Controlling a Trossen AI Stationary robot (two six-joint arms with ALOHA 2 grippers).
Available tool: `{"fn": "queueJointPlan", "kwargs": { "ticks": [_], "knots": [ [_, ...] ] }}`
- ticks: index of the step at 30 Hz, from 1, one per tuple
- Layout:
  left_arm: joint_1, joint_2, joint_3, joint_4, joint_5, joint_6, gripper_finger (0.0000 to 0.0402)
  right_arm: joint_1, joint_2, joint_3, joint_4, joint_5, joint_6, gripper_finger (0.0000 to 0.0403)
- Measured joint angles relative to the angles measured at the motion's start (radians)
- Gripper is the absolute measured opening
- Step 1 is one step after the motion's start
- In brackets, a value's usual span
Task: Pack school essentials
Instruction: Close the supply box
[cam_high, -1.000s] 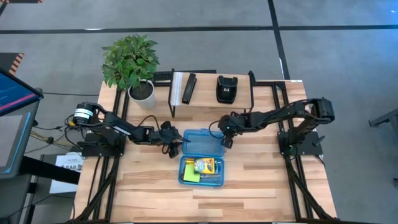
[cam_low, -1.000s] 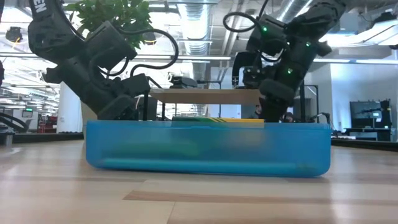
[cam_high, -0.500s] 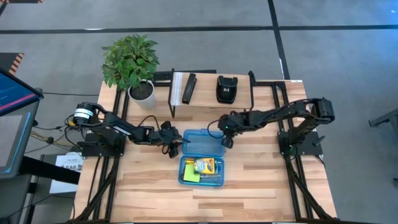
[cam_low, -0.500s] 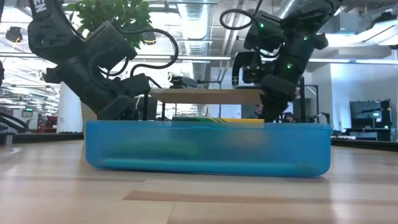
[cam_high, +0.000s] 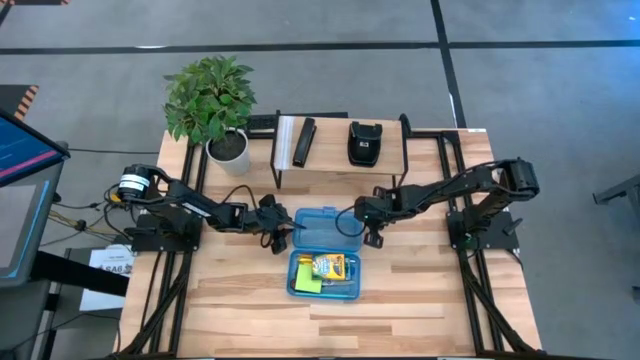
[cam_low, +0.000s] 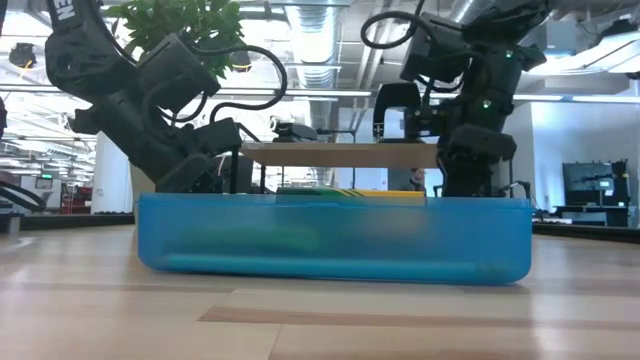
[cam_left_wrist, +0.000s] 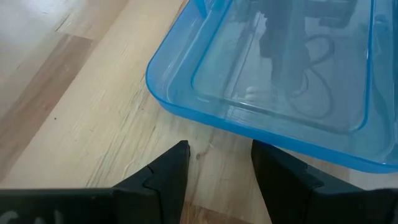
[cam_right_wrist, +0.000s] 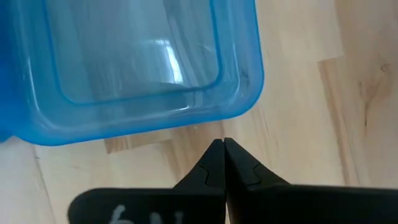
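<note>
Change: right gripper (cam_high: 374, 238) has been sliding from the lid's upper right corner, down and right, to sit just off the lid's right edge; left arm is staying put.
Essentials: crayon box (cam_high: 327, 266) and sticky-note pad (cam_high: 306, 284) are lying inside the lower tray of the blue case (cam_high: 352, 288), just below centre of the high view. The other pieces I cannot make out from where I'm looking.
Case lid: lid (cam_high: 322, 229) is lying flat and open above the tray, hinged to it, so everything is loaded and only the closing looks to be left.
Right gripper state: fingers are pressing tight together, holding nothing, tips hovering by the lid's corner in the right wrist view. Closed like that it is probably meant to poke or flip the lid rather than pinch it.
Left gripper: left gripper (cam_left_wrist: 217, 163) is waiting at the lid's left edge, jaws partly open and empty, likely bracing or ready to catch the case so it doesn't skid.
Surroundings: potted plant (cam_high: 212, 102) is standing at upper left, and the shelf (cam_high: 335, 163) with dark objects is sitting at top centre, well apart from the work on the table (cam_high: 420, 300).
</note>
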Motion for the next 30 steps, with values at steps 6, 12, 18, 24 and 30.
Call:
{"fn": "queueJointPlan", "kwargs": {
  "ticks": [6,12,18,24,30],
  "knots": [
    [-0.001,0.0,0.0,0.0,0.0,0.001,0.0169,-0.002,0.013,0.0,0.022,0.0,0.005,0.0008],
    [-0.001,0.0,0.0,0.0,0.003,0.01,0.0169,-0.001,0.112,0.003,0.068,0.001,0.001,0.0008],
    [0.0,0.0,0.0,0.001,0.01,0.011,0.0169,-0.008,0.135,0.001,0.101,0.004,-0.003,0.0009],
    [-0.001,0.0,0.0,0.004,0.01,0.037,0.0169,-0.018,0.084,-0.004,0.12,0.031,-0.018,0.0008],
    [-0.001,0.0,0.0,0.006,0.009,0.056,0.0169,-0.02,0.028,-0.004,0.135,0.064,-0.021,0.0008]
  ]
}}
